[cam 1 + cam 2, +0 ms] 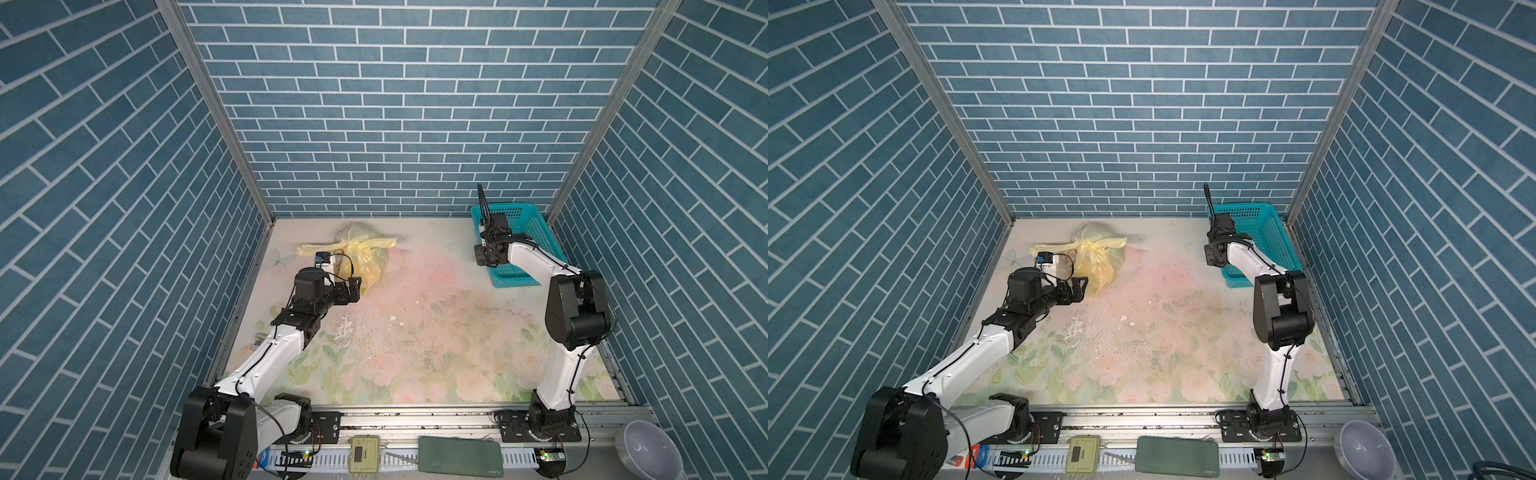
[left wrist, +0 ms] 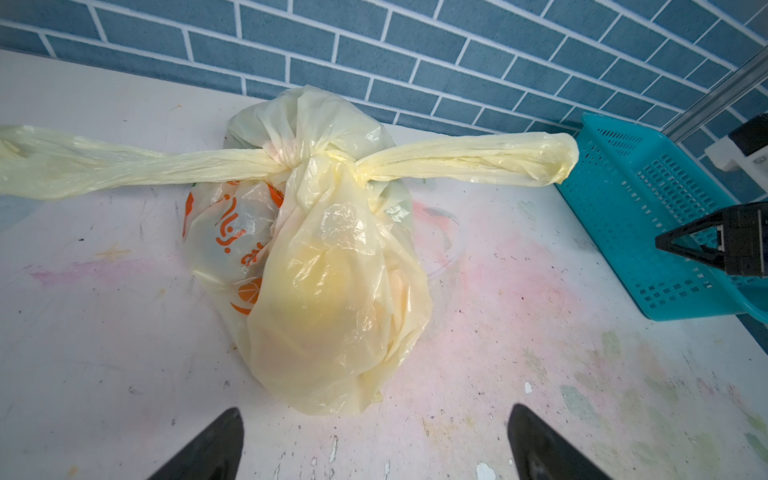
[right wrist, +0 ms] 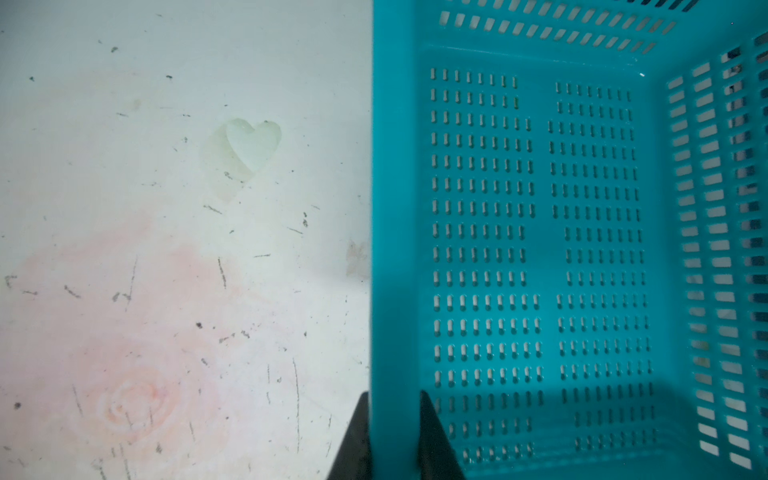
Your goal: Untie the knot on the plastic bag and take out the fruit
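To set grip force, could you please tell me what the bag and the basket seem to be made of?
The plastic bag: apparently thin plastic film, glossy, translucent, crinkled, contents showing faintly. The basket: probably rigid moulded plastic, smooth, slightly shiny teal, slotted walls.

pale yellow orange-printed plastic bag (image 2: 332, 299), teal perforated basket (image 3: 395, 208), floral table (image 1: 436, 353)

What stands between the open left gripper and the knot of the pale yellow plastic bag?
No separate object. Only the pale yellow plastic bag's own bulging body lies between the left gripper and the knot; the teal perforated plastic basket stands aside.
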Motion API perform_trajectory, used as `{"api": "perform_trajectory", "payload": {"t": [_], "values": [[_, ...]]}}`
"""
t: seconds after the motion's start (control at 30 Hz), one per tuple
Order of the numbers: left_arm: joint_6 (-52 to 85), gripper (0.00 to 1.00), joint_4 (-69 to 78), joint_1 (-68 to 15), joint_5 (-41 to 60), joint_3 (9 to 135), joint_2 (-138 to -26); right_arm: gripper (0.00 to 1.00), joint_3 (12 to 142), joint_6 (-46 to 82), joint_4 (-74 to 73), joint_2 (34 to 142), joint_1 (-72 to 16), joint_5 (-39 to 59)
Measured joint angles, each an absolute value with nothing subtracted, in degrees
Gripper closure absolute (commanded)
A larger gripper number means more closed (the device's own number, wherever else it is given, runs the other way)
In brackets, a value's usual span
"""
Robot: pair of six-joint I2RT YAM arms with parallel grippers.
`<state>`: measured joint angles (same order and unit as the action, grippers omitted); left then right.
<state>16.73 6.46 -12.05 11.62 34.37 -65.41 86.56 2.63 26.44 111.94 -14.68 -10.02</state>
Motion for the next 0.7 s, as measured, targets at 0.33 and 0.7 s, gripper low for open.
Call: {"api": "perform_trajectory", "payload": {"t": [0.33,0.7], "values": [[16.40,0.00,4.08,-12.14,11.42,35.81,-65.41,0.70,90.15,1.37,27.42,114.45,-13.76,-10.76],[13.96,0.01,-10.07,-12.29,6.92,57.76,-74.63,0.29,87.68,3.88,31.46,108.84,-13.98,-9.02]]}}
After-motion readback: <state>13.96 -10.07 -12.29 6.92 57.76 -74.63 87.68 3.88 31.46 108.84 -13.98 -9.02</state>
